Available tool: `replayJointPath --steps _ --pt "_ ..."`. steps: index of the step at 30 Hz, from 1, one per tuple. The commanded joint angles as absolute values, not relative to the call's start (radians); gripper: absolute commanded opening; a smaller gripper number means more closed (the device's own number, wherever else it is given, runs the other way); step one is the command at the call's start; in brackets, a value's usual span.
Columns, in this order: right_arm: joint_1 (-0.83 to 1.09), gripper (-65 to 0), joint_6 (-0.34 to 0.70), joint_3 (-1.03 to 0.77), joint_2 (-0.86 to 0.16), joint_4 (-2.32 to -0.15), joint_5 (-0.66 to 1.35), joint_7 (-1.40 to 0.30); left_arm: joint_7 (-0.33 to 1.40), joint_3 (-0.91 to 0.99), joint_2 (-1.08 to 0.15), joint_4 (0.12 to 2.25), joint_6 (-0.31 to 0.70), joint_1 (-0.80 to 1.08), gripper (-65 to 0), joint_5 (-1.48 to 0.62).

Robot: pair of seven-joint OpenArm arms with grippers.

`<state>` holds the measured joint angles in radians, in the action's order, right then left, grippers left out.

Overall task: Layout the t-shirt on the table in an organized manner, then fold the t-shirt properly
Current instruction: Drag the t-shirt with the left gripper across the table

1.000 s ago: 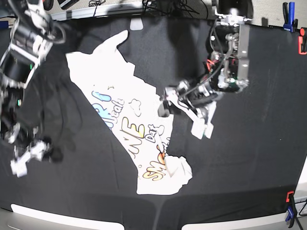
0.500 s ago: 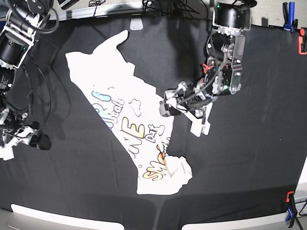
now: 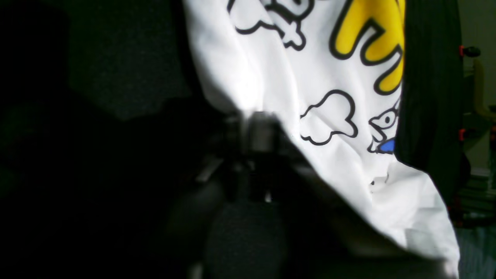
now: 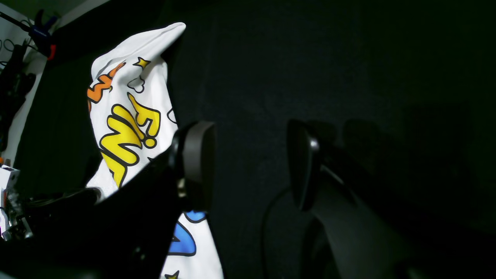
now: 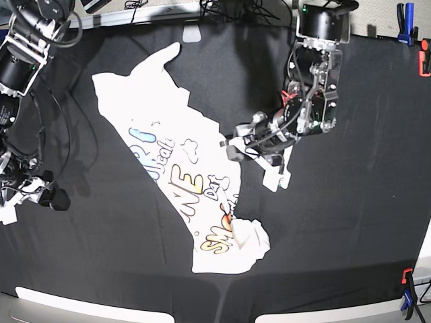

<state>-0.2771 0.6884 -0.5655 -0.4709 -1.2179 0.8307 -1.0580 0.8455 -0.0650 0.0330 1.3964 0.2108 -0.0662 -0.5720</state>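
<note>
Base view: your t-shirt (image 5: 176, 161) lies crumpled diagonally mid-table (image 5: 350, 222), not yet spread. Left gripper (image 5: 232, 149) sits at its right edge.
Left wrist: jaws clamped on that edge, likely for pulling flat.
Right wrist: right gripper (image 4: 248, 162) gapes empty near the table's left edge.

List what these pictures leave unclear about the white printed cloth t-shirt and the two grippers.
- Left gripper, left wrist view: dark and blurred, so whether it pinches the white printed cloth t-shirt edge can't be confirmed.
- Same contact, base view: too small, and the arm covers it.
- T-shirt's full shape, both wrist views: cut off by frame edges and by the gripper bodies.
- Right gripper, base view: at the left frame edge, too small to show how its jaws stand.
</note>
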Motion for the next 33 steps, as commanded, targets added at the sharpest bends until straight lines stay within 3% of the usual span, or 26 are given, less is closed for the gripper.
replayJointPath --steps 1,11,15,22,26,28,33 --pt "-0.302 -36.0 0.698 -0.570 -0.493 -1.238 0.854 -1.045 0.823 -0.067 0.038 1.413 0.236 -0.084 -65.0 -0.573" --pt "-0.302 -36.0 0.698 -0.570 -0.492 -1.238 0.853 -1.045 0.799 -0.066 -0.017 1.443 0.229 -0.086 -65.0 -0.355" --pt "-0.302 -36.0 0.698 -0.570 -0.490 -1.238 0.854 -1.052 0.788 -0.066 -0.101 1.534 0.091 -0.086 -65.0 -0.326" --pt "-0.302 -36.0 0.698 -0.569 -0.424 -1.238 0.854 -1.085 0.873 -0.066 -0.224 1.729 0.044 -0.083 -65.0 -0.157" --pt "-0.302 -36.0 0.698 -0.569 -0.383 -1.238 0.873 -1.086 0.885 -0.066 -0.308 1.856 -0.053 -0.071 -65.0 -0.045" --pt "-0.302 -36.0 0.698 -0.569 -0.367 -1.238 0.882 -1.085 0.865 -0.066 -0.333 1.939 -0.039 -0.069 -65.0 -0.090" --pt "-0.302 -36.0 0.698 -0.569 -0.342 -1.238 0.901 -1.093 0.796 -0.068 -0.324 2.118 0.117 -0.070 -65.0 -0.277"
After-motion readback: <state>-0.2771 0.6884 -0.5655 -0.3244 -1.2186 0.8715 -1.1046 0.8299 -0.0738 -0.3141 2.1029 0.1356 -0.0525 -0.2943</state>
